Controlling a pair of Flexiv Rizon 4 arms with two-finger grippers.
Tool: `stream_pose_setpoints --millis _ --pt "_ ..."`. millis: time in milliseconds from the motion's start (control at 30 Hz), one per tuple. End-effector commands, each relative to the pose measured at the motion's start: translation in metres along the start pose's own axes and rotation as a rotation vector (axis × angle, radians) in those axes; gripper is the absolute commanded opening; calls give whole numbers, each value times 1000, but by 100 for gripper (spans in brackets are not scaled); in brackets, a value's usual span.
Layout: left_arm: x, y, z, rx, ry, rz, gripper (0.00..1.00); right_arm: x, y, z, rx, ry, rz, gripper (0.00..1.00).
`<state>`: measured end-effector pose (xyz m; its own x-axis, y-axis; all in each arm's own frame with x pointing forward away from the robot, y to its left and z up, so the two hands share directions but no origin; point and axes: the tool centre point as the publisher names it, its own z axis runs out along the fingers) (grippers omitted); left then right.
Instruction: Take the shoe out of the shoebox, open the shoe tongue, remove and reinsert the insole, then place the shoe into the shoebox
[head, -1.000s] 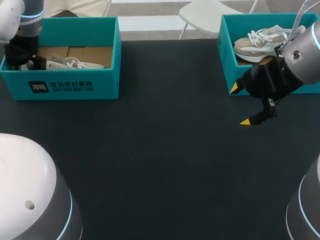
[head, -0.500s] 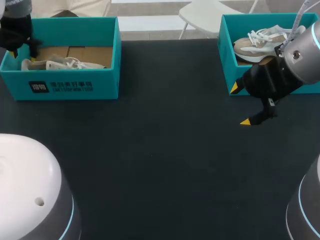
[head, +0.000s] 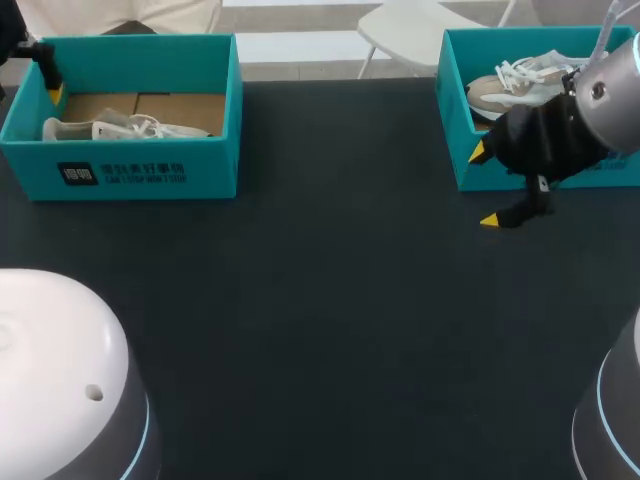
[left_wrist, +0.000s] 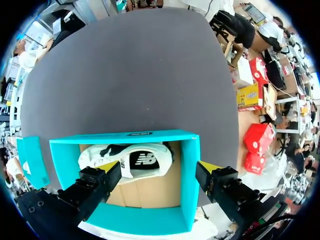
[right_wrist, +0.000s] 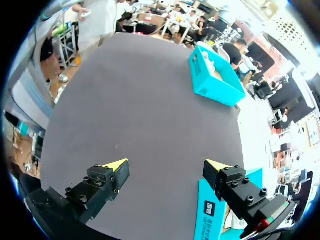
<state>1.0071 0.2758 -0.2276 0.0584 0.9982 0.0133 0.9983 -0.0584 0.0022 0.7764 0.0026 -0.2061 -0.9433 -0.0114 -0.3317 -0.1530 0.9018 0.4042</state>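
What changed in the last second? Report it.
The left gripper rose out of the left shoebox and drew back toward its far-left corner, open and empty. The right gripper edged slightly toward the right shoebox, open. The white shoe and the beige shoe lie in their boxes as before.

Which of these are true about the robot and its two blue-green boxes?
1. The left teal cardboard shoebox holds a white shoe. True.
2. The right teal cardboard shoebox is empty. False: a beige-and-white sneaker lies inside.
3. The right gripper grips a shoe. False: it is open, holding nothing.
4. The left gripper is open above the left shoebox. True.
5. A shoe lies on the black table. False: both are in boxes.
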Motion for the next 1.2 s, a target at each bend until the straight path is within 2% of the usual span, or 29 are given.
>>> stream_pose_setpoints --millis 33,133,200,233,867,1000,1200 --pt "-2 0 -1 0 6 0 100 -53 -1 2 77 -167 426 100" --pt "-2 0 -1 0 6 0 100 -87 -6 -2 62 -294 633 100" --pt "-2 0 -1 0 6 0 100 -116 -8 -8 100 -404 726 100" --pt "-2 0 -1 0 6 0 100 -124 -10 -9 106 -433 747 100" --pt "-2 0 -1 0 6 0 100 -124 -10 -9 106 -433 747 100" --pt "-2 0 -1 0 6 0 100 -159 -27 -7 170 -502 1019 100" --pt "-2 0 -1 0 6 0 100 -199 -53 -6 219 -491 1223 100"
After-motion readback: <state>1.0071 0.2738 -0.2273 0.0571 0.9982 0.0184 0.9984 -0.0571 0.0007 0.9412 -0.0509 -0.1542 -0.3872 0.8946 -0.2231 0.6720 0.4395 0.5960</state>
